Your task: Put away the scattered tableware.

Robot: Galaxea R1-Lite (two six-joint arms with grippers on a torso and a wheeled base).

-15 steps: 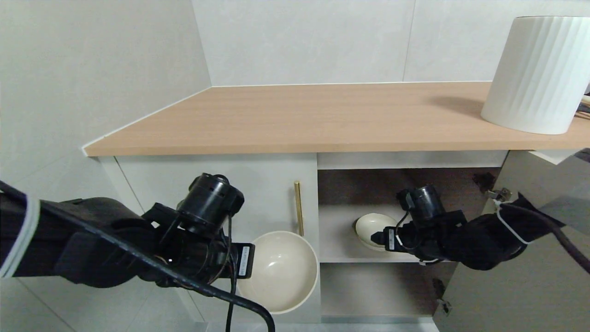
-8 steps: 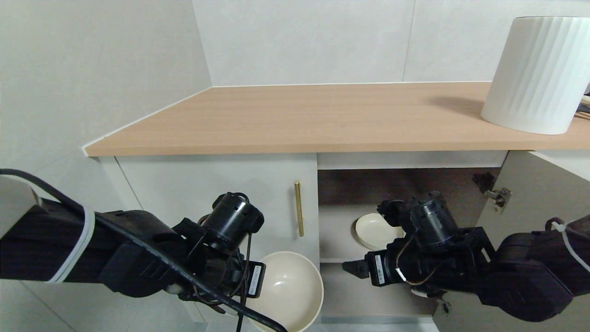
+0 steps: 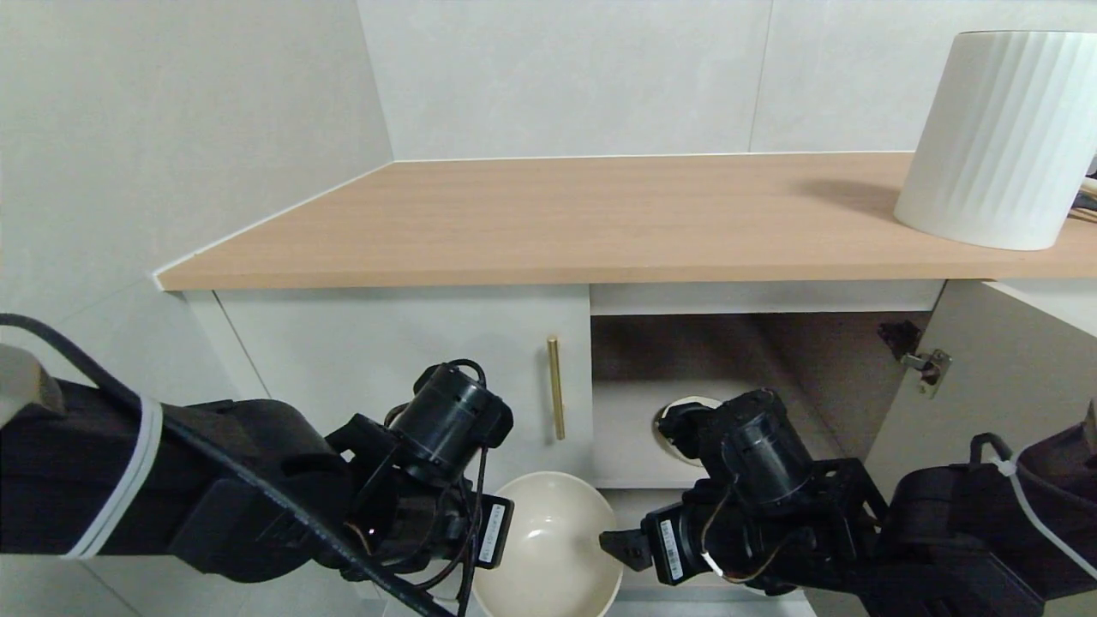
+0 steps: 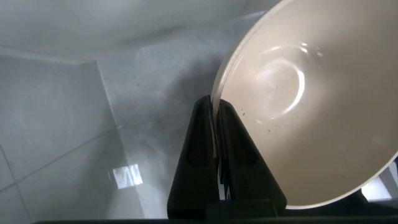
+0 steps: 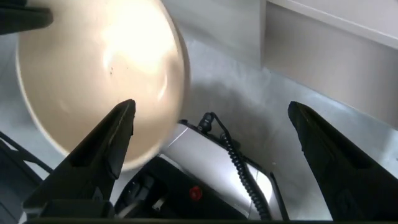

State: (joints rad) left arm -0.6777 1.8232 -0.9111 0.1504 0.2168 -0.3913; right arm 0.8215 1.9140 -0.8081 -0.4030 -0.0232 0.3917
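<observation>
A large cream bowl (image 3: 553,548) hangs low in front of the cabinet, tilted with its hollow facing me. My left gripper (image 3: 495,533) is shut on its rim; in the left wrist view the fingers (image 4: 208,134) pinch the bowl (image 4: 305,106) at its edge. My right gripper (image 3: 621,548) is open just to the right of the bowl, close to its rim. In the right wrist view the bowl (image 5: 93,68) lies beside one of the spread fingers (image 5: 109,146). A small cream dish (image 3: 673,416) rests on the cabinet shelf, partly hidden behind the right arm.
The wooden countertop (image 3: 557,214) carries a white ribbed container (image 3: 1003,137) at the far right. The left cabinet door (image 3: 386,343) is closed, with a gold handle (image 3: 554,386). The right door (image 3: 986,386) stands open on its hinge (image 3: 930,364).
My right gripper has drawn back from the shelf, leftward to the bowl, leaving the small dish there. My left arm has lowered the bowl and shifted it right.
</observation>
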